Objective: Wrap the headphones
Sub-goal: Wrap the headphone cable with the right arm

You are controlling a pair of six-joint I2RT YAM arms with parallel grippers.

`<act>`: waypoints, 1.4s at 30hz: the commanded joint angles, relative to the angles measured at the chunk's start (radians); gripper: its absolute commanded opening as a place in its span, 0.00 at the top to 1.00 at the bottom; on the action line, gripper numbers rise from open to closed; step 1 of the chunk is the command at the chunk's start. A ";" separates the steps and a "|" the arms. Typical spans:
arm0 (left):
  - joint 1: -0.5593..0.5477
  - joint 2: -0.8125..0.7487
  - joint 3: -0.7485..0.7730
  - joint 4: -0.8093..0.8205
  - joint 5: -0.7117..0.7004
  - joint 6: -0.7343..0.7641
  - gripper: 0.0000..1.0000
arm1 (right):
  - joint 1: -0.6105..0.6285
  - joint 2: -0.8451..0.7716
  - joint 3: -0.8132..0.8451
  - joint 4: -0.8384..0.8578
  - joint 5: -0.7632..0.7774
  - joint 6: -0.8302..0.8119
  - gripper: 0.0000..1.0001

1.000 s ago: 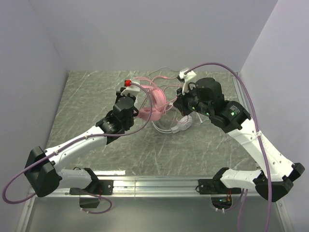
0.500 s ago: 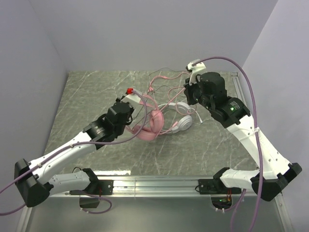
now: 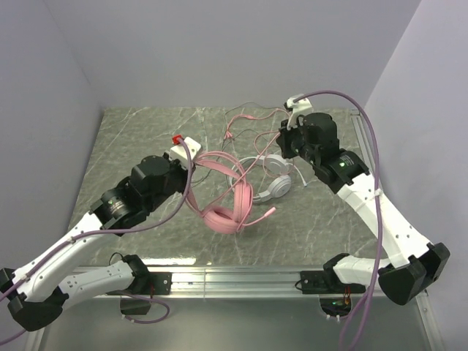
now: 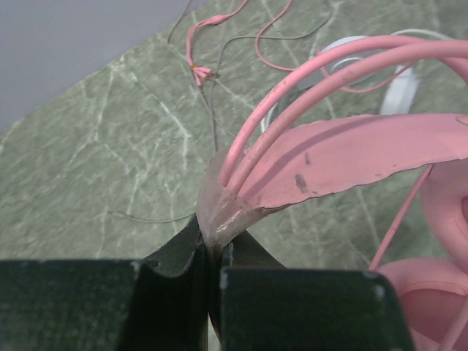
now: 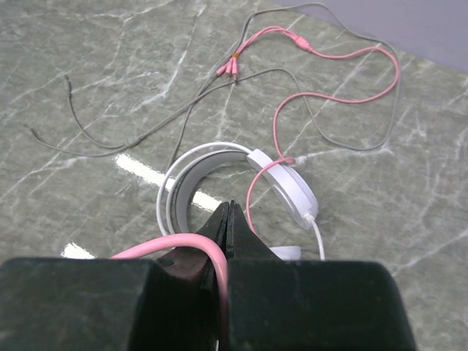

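The pink headset [image 3: 228,199] hangs tilted over the middle of the table, its ear cups low and its thin pink cable [image 3: 245,118] trailing to the back. My left gripper [image 3: 189,169] is shut on one end of its headband [image 4: 344,150], as the left wrist view [image 4: 214,240] shows. The white headset [image 3: 272,175] lies flat on the table to the right, under my right gripper [image 3: 283,149]. In the right wrist view my right gripper [image 5: 231,213] is shut on the pink cable [image 5: 191,246], above the white headset [image 5: 287,185].
A thin grey cable [image 5: 110,139] and the pink cable's plugs [image 5: 228,68] lie loose on the marble table [image 3: 131,139] toward the back. Grey walls close in the left, back and right. A metal rail [image 3: 234,278] runs along the near edge.
My left gripper has pulled back toward the near left, drawing the pink headset up and away from the white one. My right gripper has shifted slightly back and up with the pink cable.
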 commanded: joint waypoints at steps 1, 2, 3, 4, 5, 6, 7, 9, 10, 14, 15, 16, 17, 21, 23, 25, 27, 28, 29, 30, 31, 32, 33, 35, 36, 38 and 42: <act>-0.004 -0.031 0.109 -0.070 0.117 -0.138 1.00 | -0.035 -0.013 -0.064 0.167 -0.014 0.043 1.00; -0.004 -0.028 0.121 -0.081 0.133 -0.151 1.00 | -0.038 -0.017 -0.083 0.184 -0.025 0.048 1.00; -0.004 -0.026 0.130 -0.098 0.185 -0.159 1.00 | -0.041 -0.023 -0.118 0.220 -0.031 0.053 1.00; -0.004 -0.025 0.144 -0.104 0.215 -0.168 1.00 | -0.044 -0.023 -0.133 0.239 -0.055 0.060 1.00; -0.004 -0.025 0.146 -0.104 0.238 -0.169 1.00 | -0.052 -0.028 -0.147 0.251 -0.063 0.060 1.00; -0.004 -0.025 0.144 -0.101 0.258 -0.171 1.00 | -0.055 -0.025 -0.158 0.274 -0.068 0.062 1.00; -0.004 -0.026 0.143 -0.096 0.273 -0.177 1.00 | -0.058 -0.023 -0.176 0.284 -0.080 0.065 1.00; -0.003 -0.026 0.144 -0.093 0.296 -0.183 1.00 | -0.067 -0.022 -0.192 0.306 -0.094 0.070 1.00; -0.003 -0.028 0.147 -0.086 0.323 -0.192 1.00 | -0.070 -0.020 -0.209 0.314 -0.102 0.073 1.00; -0.001 -0.015 0.187 -0.104 0.315 -0.284 1.00 | -0.092 -0.031 -0.265 0.376 -0.164 0.090 1.00; -0.003 -0.002 0.208 -0.124 0.315 -0.306 1.00 | -0.098 -0.032 -0.275 0.400 -0.175 0.094 1.00; -0.003 0.011 0.254 -0.144 0.315 -0.332 1.00 | -0.101 -0.034 -0.294 0.411 -0.184 0.103 1.00; -0.003 0.043 0.279 -0.168 0.315 -0.350 1.00 | -0.101 -0.036 -0.305 0.422 -0.197 0.106 1.00; -0.003 0.106 0.374 -0.240 0.327 -0.427 1.00 | -0.104 -0.029 -0.353 0.489 -0.258 0.128 1.00; -0.003 0.103 0.379 -0.219 0.362 -0.444 1.00 | -0.103 -0.025 -0.380 0.497 -0.275 0.146 1.00; -0.003 0.091 0.370 -0.175 0.396 -0.465 1.00 | -0.104 -0.026 -0.413 0.553 -0.302 0.162 1.00; -0.003 0.074 0.367 -0.147 0.420 -0.475 1.00 | -0.103 -0.026 -0.443 0.590 -0.327 0.169 1.00; -0.003 0.071 0.373 -0.142 0.428 -0.485 1.00 | -0.104 -0.028 -0.453 0.603 -0.335 0.182 1.00; -0.003 0.071 0.379 -0.141 0.434 -0.493 1.00 | -0.104 -0.023 -0.460 0.613 -0.342 0.186 1.00; -0.003 0.072 0.385 -0.139 0.440 -0.501 1.00 | -0.103 -0.023 -0.468 0.632 -0.352 0.191 1.00; -0.001 0.074 0.399 -0.139 0.445 -0.516 1.00 | -0.103 -0.020 -0.480 0.639 -0.374 0.203 1.00; -0.001 0.078 0.405 -0.135 0.449 -0.524 1.00 | -0.103 -0.016 -0.488 0.650 -0.385 0.208 1.00; -0.003 0.080 0.413 -0.129 0.460 -0.541 1.00 | -0.103 -0.016 -0.505 0.676 -0.399 0.223 1.00; -0.003 0.080 0.420 -0.101 0.462 -0.562 1.00 | -0.104 -0.013 -0.519 0.704 -0.422 0.241 1.00; -0.001 0.078 0.423 -0.092 0.460 -0.571 1.00 | -0.103 -0.010 -0.528 0.721 -0.431 0.251 1.00; -0.003 0.080 0.434 -0.067 0.439 -0.600 1.00 | -0.101 -0.003 -0.537 0.736 -0.462 0.269 1.00; -0.003 0.084 0.453 -0.024 0.396 -0.654 1.00 | -0.100 -0.005 -0.587 0.817 -0.497 0.310 1.00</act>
